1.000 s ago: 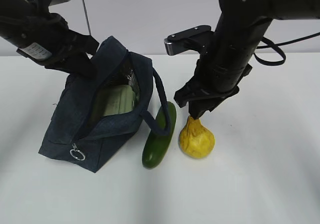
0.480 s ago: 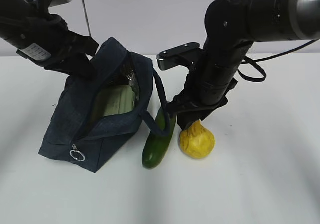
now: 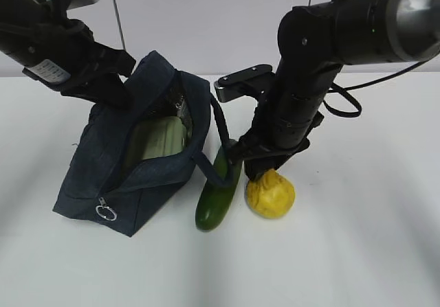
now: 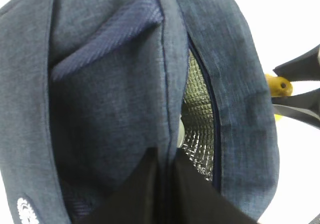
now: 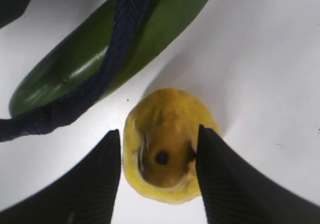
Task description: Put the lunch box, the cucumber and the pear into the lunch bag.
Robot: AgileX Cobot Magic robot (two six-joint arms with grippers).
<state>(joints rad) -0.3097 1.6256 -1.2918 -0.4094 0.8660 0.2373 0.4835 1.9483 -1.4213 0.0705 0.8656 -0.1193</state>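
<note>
Straddling the pear [image 5: 167,146], the right gripper [image 5: 157,179] is standing with its jaws partly open, one finger on each side of the fruit. The right finger is appearing to touch the pear's skin; the left finger is sitting just beside it with a thin gap showing. The grip is not yet closed, so nothing is being carried. In the exterior view the same gripper [image 3: 265,172] is hanging directly over the pear [image 3: 271,194], which is resting on the white table [image 3: 357,238].

Just to the gripper's left, the cucumber [image 3: 218,190] is lying on the table, close beside the pear. A loop handle [image 5: 95,78] of the lunch bag is draping across it.

Farther left, the lunch bag [image 3: 130,163] is standing with its top unzipped. The lunch box [image 3: 159,139] is already lying inside, its pale green lid showing through the opening.

At the far side of the bag, the left gripper [image 4: 165,184] is pinching the fabric of the bag's rim with its jaws closed tight, holding the opening apart. The silver lining is showing in the gap.

Progress, as judged from this layout:
- Lunch box: in the bag, done.
- Pear: being approached for pickup, not yet lifted.
- Cucumber: untouched; the handle lying over it is likely needing attention at pickup.
</note>
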